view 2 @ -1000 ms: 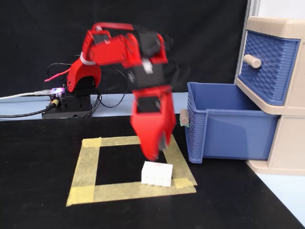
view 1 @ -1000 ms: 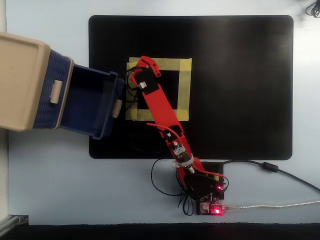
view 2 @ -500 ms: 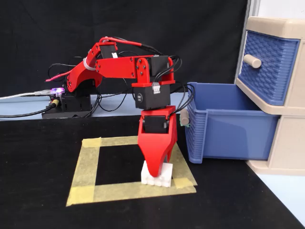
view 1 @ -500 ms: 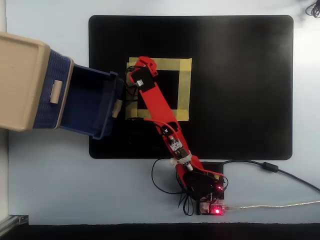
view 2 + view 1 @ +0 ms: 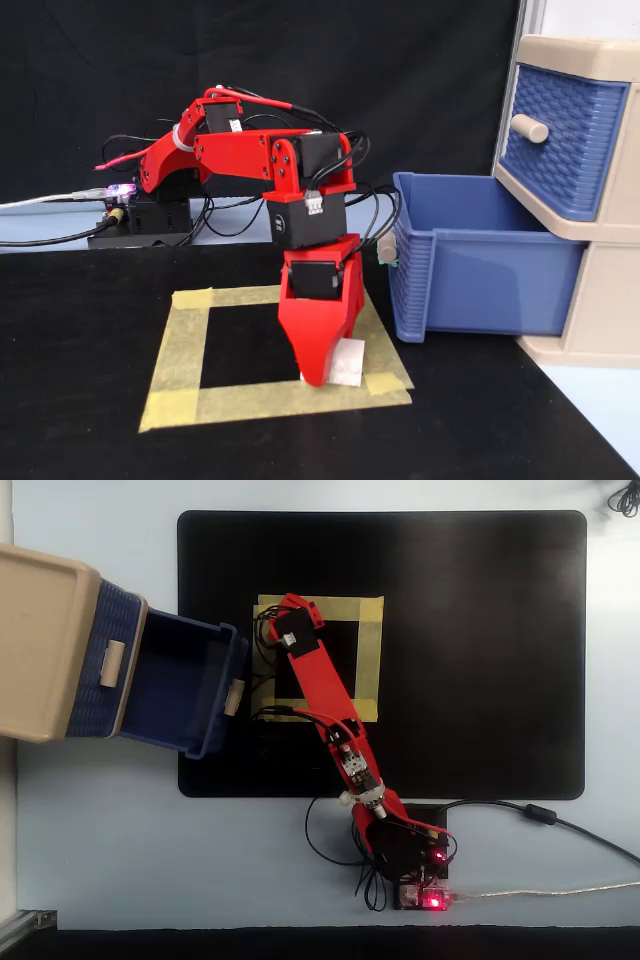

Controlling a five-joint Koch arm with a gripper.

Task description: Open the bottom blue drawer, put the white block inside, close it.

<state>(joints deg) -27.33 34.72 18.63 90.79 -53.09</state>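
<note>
The bottom blue drawer (image 5: 175, 685) (image 5: 480, 285) is pulled out of the beige cabinet (image 5: 40, 640) (image 5: 600, 290), and what shows of its inside is empty. Its beige handle (image 5: 234, 697) faces the arm. In the fixed view my red gripper (image 5: 325, 372) points straight down at the right front corner of a yellow tape square (image 5: 180, 350). The white block (image 5: 349, 362) rests there, touching the gripper tip and partly hidden by it. Only one jaw shows. In the overhead view the red arm (image 5: 320, 680) covers the block.
The upper blue drawer (image 5: 108, 660) (image 5: 560, 140) is shut. A black mat (image 5: 480, 630) (image 5: 80, 420) covers the table. The arm base with lit electronics (image 5: 430, 900) (image 5: 120, 195) and cables (image 5: 540, 815) stands at the mat's edge.
</note>
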